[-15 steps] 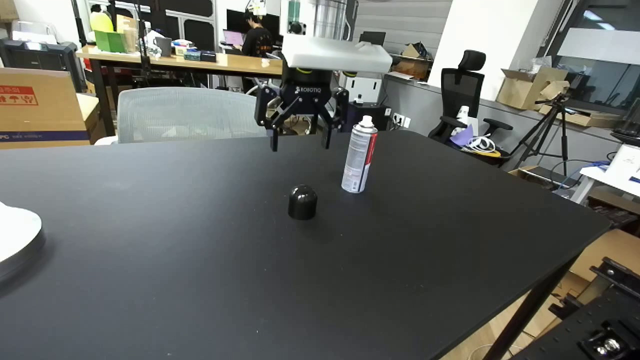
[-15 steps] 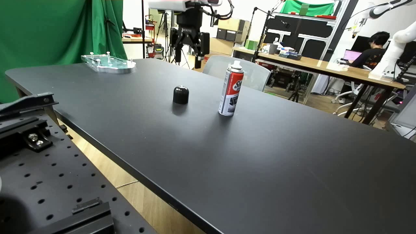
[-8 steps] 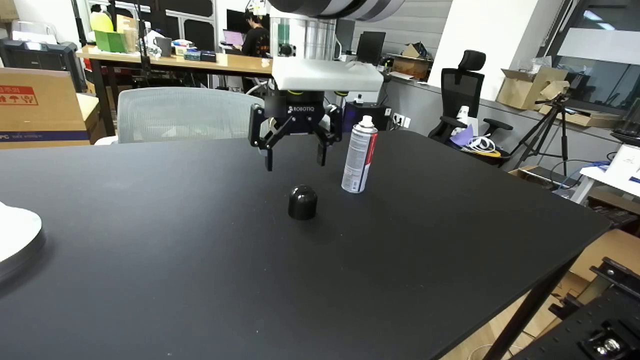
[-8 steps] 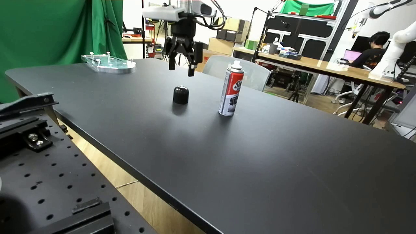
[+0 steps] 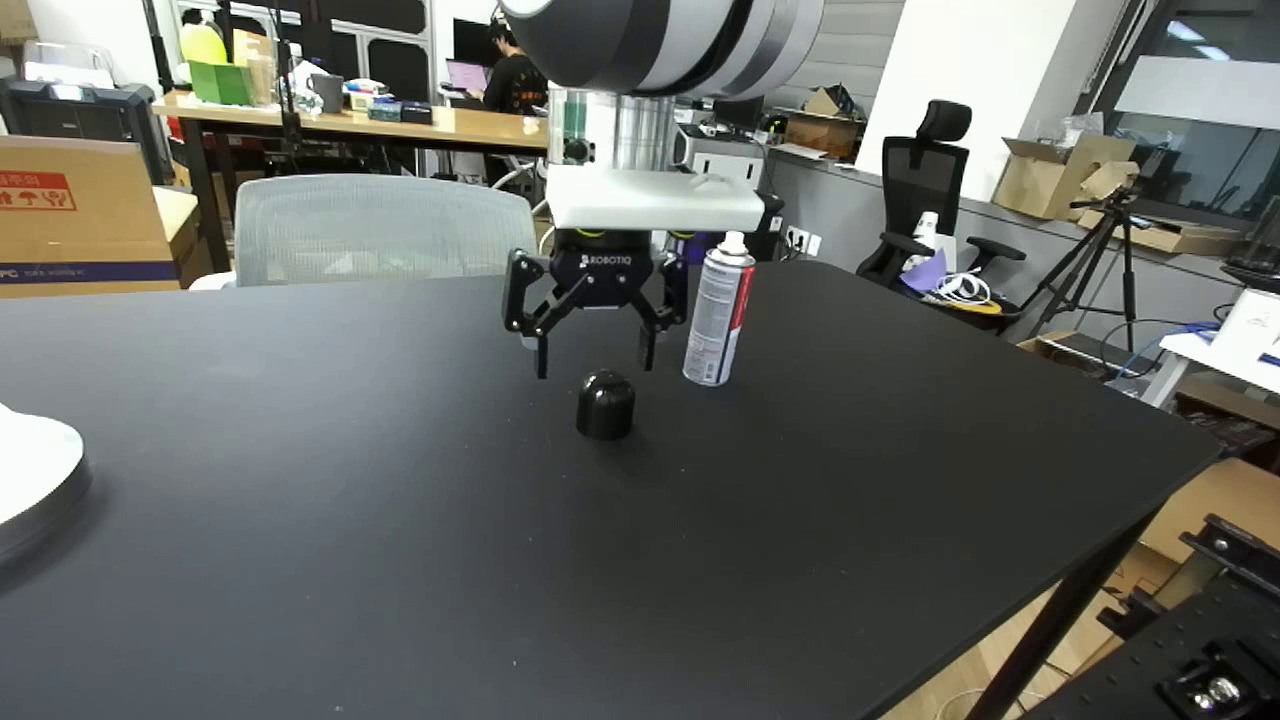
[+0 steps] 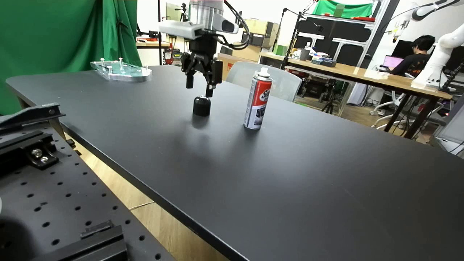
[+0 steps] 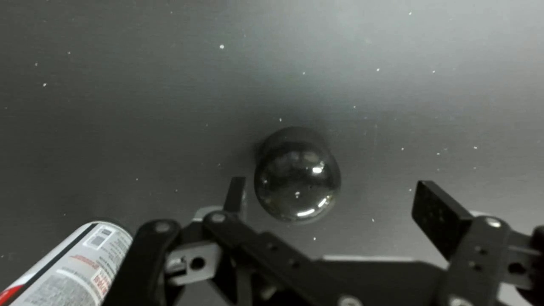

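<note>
Black table (image 5: 400,540): big and flat. It fills a big part of both exterior views. In the wrist view, tiny white specks dot it.
Green curtain (image 6: 65,40): hangs down behind the table in an exterior view.
Robot arm (image 5: 660,45): grey and white. It hangs down over the table.
Chair (image 5: 380,230): it has a light grey back and stands behind the table in both exterior views.
Clear plate (image 6: 125,71): lies on the table in front of the curtain. Little pegs stick up from it.
Gripper (image 6: 199,89): black, hanging over the table and pointing down. Its two fingers (image 7: 437,216) are spread wide, with a big gap between them.
Spray can (image 5: 715,315): stands up on the table. It is red and white with a white top. It is near the gripper, outside the fingers, on one side.
Black cap (image 7: 297,182): stands on the table with its round, shiny end up. In the wrist view it shows in the gap between the fingers. It is much closer to the finger on the spray can's side. A thin bit of table shows on that side, and a wide bit on the other. In an exterior view, one fingertip (image 6: 209,91) shows right by its round top. Fingers and cap are apart.
</note>
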### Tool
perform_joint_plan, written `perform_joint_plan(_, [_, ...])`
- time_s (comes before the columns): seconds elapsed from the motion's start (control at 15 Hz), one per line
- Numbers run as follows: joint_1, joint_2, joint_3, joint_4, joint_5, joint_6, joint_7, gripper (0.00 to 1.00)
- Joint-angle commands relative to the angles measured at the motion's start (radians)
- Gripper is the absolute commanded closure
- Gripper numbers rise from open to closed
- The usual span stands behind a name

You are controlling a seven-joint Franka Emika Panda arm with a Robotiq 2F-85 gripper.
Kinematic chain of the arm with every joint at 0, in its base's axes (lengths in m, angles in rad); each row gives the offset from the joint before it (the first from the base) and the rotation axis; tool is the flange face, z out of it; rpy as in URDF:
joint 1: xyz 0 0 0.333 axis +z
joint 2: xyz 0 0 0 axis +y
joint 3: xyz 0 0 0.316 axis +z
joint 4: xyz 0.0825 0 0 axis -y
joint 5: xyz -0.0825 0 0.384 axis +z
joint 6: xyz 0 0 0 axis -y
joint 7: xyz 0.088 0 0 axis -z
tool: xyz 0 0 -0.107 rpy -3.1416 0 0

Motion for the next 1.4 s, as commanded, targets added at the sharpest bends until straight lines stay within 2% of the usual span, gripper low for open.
perform_joint_plan(0.0, [-0.003,0.015,-0.001,-0.009,0.045,0.031,-0.021,0.00])
perform_joint_plan(0.27, [-0.002,0.019,-0.006,-0.020,0.064,0.049,-0.032,0.00])
perform_joint_plan(0.33, [-0.002,0.016,-0.007,-0.026,0.069,0.054,-0.034,0.25])
perform_joint_plan(0.4, [-0.004,0.014,-0.006,-0.030,0.072,0.057,-0.038,0.27])
perform_joint_plan(0.73, [-0.009,0.003,-0.007,-0.051,0.092,0.080,-0.047,0.63])
perform_joint_plan(0.8, [-0.010,-0.001,-0.007,-0.054,0.095,0.082,-0.048,0.68])
perform_joint_plan(1.0, [-0.003,-0.030,-0.019,-0.061,0.085,0.080,-0.042,0.69])
perform_joint_plan(1.33, [0.017,-0.140,-0.073,-0.057,0.006,0.037,-0.013,0.69])
